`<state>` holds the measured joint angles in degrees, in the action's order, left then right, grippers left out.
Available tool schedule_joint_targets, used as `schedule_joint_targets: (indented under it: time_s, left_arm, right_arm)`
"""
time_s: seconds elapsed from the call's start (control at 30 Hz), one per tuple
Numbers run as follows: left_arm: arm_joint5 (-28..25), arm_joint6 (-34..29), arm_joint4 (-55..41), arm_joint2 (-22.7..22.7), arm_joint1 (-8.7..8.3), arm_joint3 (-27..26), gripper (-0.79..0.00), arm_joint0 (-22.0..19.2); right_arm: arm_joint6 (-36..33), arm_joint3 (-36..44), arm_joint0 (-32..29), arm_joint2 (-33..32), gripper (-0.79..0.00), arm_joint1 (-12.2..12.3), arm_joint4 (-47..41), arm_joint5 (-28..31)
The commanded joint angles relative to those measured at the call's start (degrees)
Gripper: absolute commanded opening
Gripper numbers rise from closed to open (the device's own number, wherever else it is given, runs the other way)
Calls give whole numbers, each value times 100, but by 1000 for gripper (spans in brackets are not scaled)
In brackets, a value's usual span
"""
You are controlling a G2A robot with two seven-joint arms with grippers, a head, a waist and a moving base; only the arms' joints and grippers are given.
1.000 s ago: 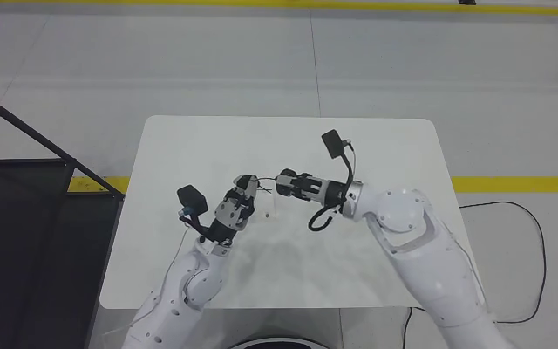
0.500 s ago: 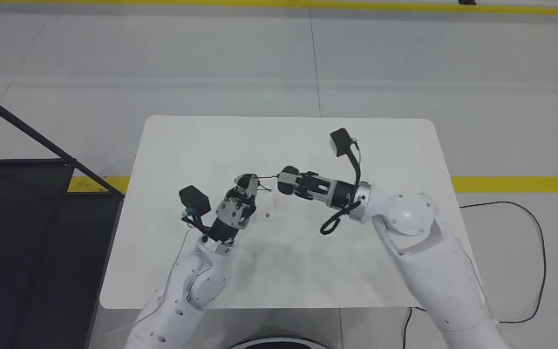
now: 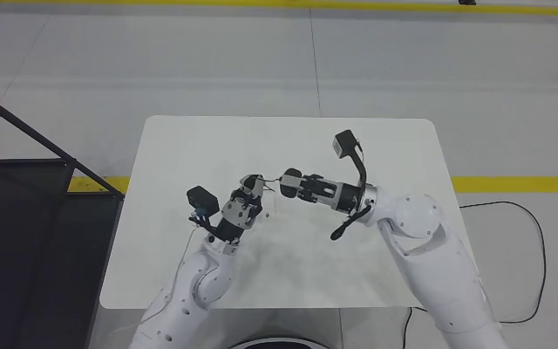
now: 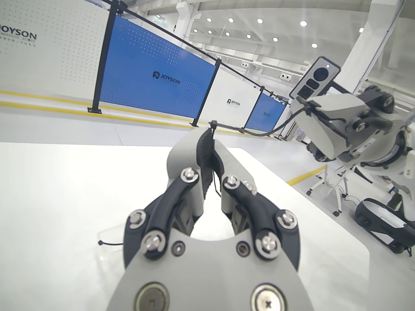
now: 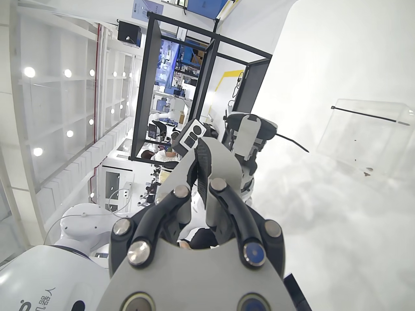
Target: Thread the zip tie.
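From the top, both arms meet over the middle of the white tabletop (image 3: 366, 253). The left gripper (image 3: 253, 184) and right gripper (image 3: 286, 178) sit nose to nose, with the thin black zip tie (image 3: 268, 180) bridging the gap between them. A yellow floor line (image 3: 506, 184) runs beyond the tabletop's edge. Over to the left wrist: the jaws are pinching the zip tie, its head poking up past the fingertips and the pads covering much of the strap. A second zip tie (image 4: 110, 243) lies on a clear plastic piece close by. Right wrist now: the jaws are pressed together, but the fingers hide the pinch point, so I can't tell what they hold. Beyond them the zip tie's tail juts from the left gripper, and the second zip tie rests on a clear plastic piece (image 5: 356, 143).
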<state>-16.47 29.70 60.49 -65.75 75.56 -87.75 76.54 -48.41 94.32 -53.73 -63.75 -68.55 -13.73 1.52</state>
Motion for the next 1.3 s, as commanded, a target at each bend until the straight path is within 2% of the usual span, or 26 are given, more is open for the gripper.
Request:
schedule_joint_targets:
  time_s: [0.0, 0.4, 0.83, 1.27]
  left_arm:
    - [54, 48, 80, 34, 11, 10, -785, -1]
    - [95, 64, 242, 98, 48, 15, -785, 1]
    - [4, 21, 248, 82, 72, 23, -785, 7]
    - [-446, -152, -126, -122, 54, -90, -785, 98]
  right_arm:
    - [27, -5, 10, 8, -785, -3, 8, 0]
    - [2, 15, -87, -96, -785, 7, -205, 319]
    - [-17, -12, 81, 144, -785, 6, 422, -72]
    - [-10, 17, 31, 135, -785, 10, 421, 144]
